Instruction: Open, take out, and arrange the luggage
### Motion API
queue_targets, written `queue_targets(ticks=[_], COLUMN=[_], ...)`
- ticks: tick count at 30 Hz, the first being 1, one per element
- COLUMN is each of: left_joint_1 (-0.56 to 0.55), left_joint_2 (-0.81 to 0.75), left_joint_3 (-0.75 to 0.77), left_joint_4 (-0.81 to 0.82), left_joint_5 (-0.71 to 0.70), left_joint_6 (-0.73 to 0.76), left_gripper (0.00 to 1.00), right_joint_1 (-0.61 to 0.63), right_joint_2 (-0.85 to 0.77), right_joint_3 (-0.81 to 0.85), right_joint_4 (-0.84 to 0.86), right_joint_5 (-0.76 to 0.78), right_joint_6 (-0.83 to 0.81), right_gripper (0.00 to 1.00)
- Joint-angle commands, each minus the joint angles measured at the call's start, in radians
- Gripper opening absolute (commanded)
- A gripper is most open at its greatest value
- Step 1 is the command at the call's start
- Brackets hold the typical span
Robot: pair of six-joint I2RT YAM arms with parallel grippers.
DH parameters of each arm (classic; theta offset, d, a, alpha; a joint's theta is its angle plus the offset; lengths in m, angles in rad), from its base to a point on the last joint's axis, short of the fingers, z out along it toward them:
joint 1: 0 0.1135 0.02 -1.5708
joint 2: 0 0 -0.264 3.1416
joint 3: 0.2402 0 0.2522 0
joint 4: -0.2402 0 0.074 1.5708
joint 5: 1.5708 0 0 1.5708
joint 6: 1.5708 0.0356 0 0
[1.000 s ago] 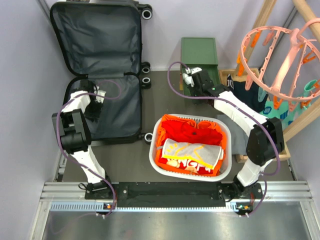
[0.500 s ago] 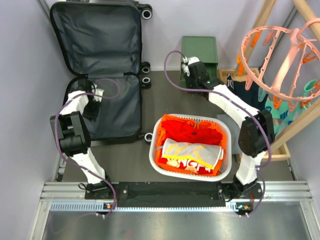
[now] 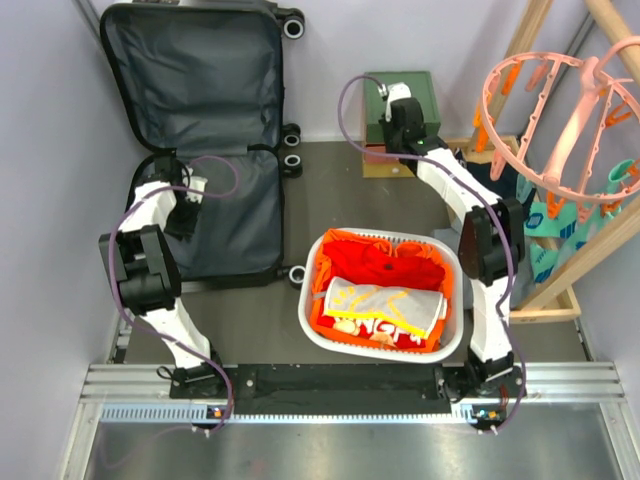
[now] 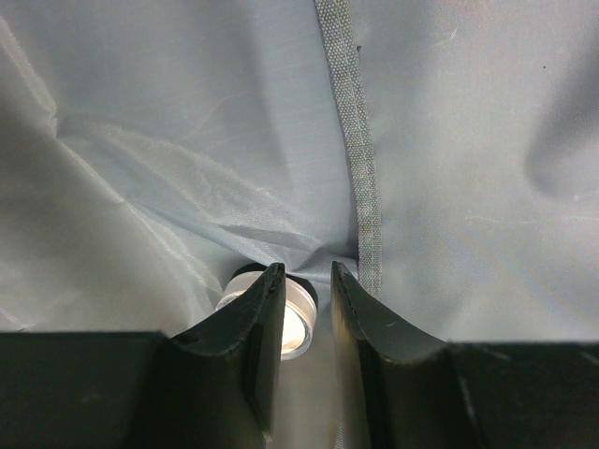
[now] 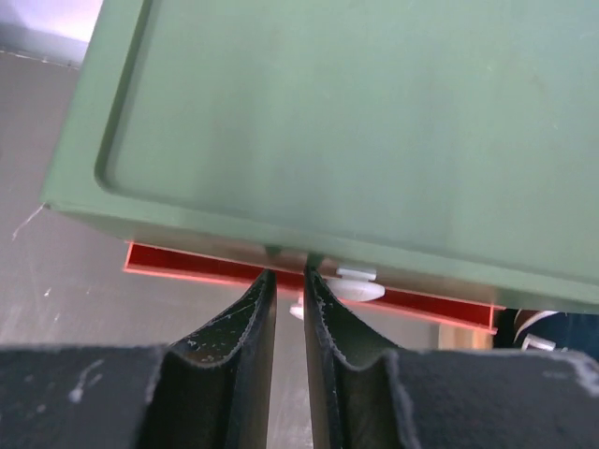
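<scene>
Now | left fingers (image 4: 253, 327) part open at luggage lining (image 4: 187, 140) | right arm (image 3: 455, 195) outstretched, right fingers (image 5: 243, 327) nearly together

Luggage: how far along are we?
Done: the large ribbed hard-shell suitcase is open, both grey-lined halves looking empty from above; red and orange clothes fill the white plastic laundry basket. In hand: left end effector is down on the lining; right end effector is at the small green drawer box, its orange drawer slightly out. Left: arranging, seemingly.
</scene>
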State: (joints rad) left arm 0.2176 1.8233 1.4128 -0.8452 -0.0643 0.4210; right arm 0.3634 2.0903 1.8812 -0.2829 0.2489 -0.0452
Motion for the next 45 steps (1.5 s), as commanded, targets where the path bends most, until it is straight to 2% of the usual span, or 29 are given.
queue_targets(ticks=[1,5,8,11,12,13,15,16,17,18,19,20,21,22,27,31,34,35,42,45], left_joint_1=[0.003,0.003,0.003,0.003,0.003,0.003,0.003,0.002,-0.001,-0.003,-0.015,-0.023,-0.032,-0.056,-0.148,-0.169,-0.169,-0.169,-0.169,-0.169], left_joint_2=[-0.044,-0.050,-0.053,-0.056,-0.058,-0.059,-0.073,-0.078,-0.082,-0.093,-0.099,-0.107,-0.123,-0.137,-0.254,-0.439,-0.629,-0.703,-0.944,-1.042], left_joint_3=[0.026,0.025,0.028,0.038,0.041,0.043,0.054,0.058,0.067,0.072,0.078,0.089,0.094,0.097,0.052,-0.096,-0.309,-0.343,-0.575,-0.669], left_joint_4=[-0.022,-0.022,-0.023,-0.025,-0.026,-0.029,-0.035,-0.037,-0.040,-0.041,-0.043,-0.045,-0.046,-0.048,-0.028,0.111,0.217,0.228,0.294,0.337], left_joint_5=[-0.003,-0.006,-0.006,0.001,0.009,0.017,0.032,0.049,0.055,0.060,0.063,0.090,0.093,0.099,0.136,0.179,0.185,0.185,0.156,0.123], left_joint_6=[0.005,0.007,0.007,0.002,0.001,0.001,0.002,0.002,0.001,-0.001,-0.007,-0.010,-0.014,-0.019,-0.050,-0.057,-0.042,-0.048,-0.100,-0.126], left_gripper=[0.31,0.32,0.32,0.34,0.38,0.40,0.49,0.56,0.59,0.61,0.76,0.83,0.84,0.98,0.99,0.99,0.99,0.99,0.99,0.99], right_joint_1=[-0.018,-0.018,-0.017,-0.009,0.000,0.003,0.019,0.026,0.034,0.049,0.055,0.065,0.075,0.091,0.140,0.144,0.146,0.146,0.146,0.144], right_joint_2=[0.031,0.022,-0.048,-0.159,-0.198,-0.220,-0.255,-0.303,-0.324,-0.354,-0.405,-0.433,-0.458,-0.505,-0.668,-0.820,-0.964,-0.998,-1.256,-1.352], right_joint_3=[0.101,0.101,0.017,-0.100,-0.126,-0.134,-0.161,-0.180,-0.198,-0.238,-0.258,-0.278,-0.310,-0.323,-0.477,-0.615,-0.738,-0.801,-0.965,-1.036], right_joint_4=[0.159,0.148,0.160,0.183,0.147,0.122,0.068,0.036,0.025,0.013,-0.004,-0.013,-0.027,-0.062,-0.108,-0.133,-0.130,-0.124,-0.116,-0.093], right_joint_5=[0.027,0.030,-0.011,-0.036,-0.042,-0.068,-0.103,-0.132,-0.151,-0.164,-0.189,-0.201,-0.210,-0.235,-0.293,-0.289,-0.252,-0.226,-0.082,-0.085], right_joint_6=[-0.074,-0.088,-0.079,-0.085,-0.088,-0.088,-0.088,-0.090,-0.096,-0.097,-0.097,-0.097,-0.097,-0.097,-0.081,-0.021,0.024,0.028,0.143,0.159], right_gripper=[0.18,0.18,0.19,0.29,0.34,0.49,0.62,0.76,0.85,0.99,0.99,0.99,0.99,0.99,0.99,0.99,0.99,0.99,0.99,0.99])
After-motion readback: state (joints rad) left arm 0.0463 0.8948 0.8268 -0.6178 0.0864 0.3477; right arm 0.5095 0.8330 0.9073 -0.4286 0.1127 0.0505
